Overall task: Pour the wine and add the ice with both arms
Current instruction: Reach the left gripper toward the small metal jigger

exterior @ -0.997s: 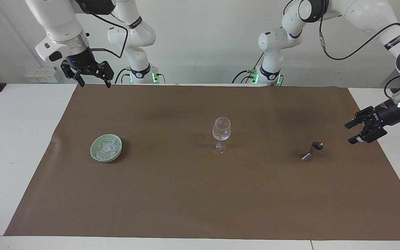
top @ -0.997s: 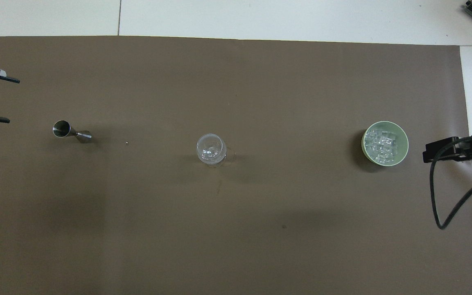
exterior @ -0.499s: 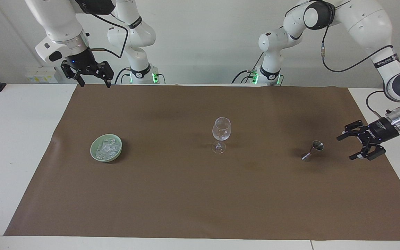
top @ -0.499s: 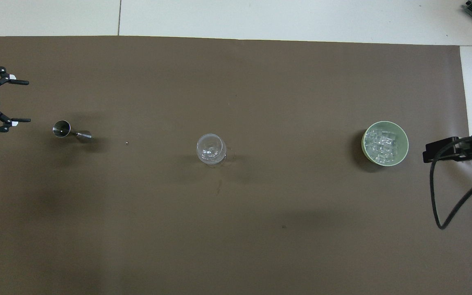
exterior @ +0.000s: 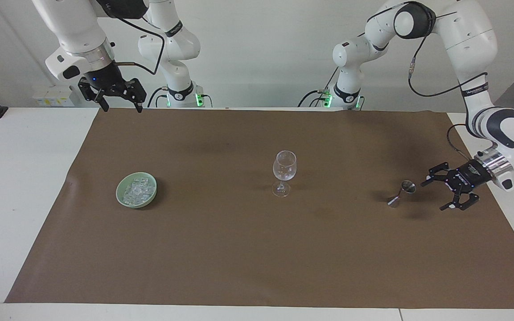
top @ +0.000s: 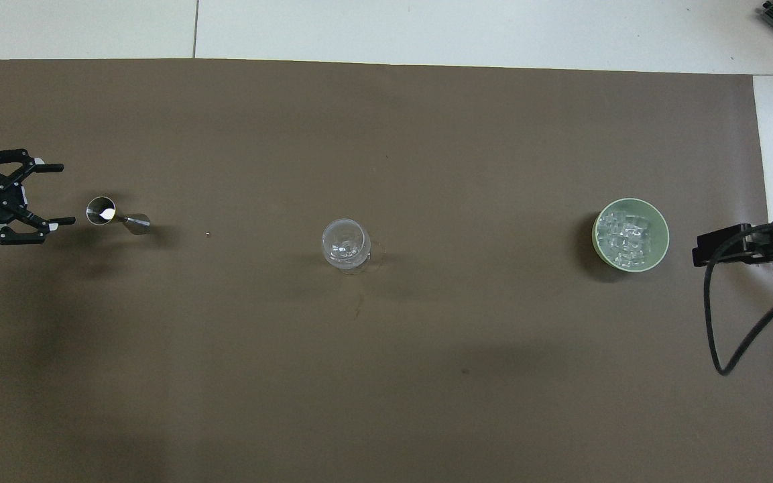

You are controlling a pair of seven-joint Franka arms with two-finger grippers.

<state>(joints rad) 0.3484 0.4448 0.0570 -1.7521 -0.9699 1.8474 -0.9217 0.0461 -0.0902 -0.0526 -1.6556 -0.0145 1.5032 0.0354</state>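
Left hand (exterior: 435,195) spread wide, empty, just beside metal jigger (exterior: 402,193), not touching; right hand (exterior: 120,105) spread, empty.

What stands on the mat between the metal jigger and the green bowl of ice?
Only the empty wine glass, roughly midway between the jigger and the bowl of ice. The overhead view shows the rest of that stretch bare, apart from a tiny speck.

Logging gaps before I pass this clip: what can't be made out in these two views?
- Metal jigger: whether it holds any liquid; too small in both views.
- Right end effector: in the overhead view only its cabled mount shows at the frame edge beside the bowl of ice.
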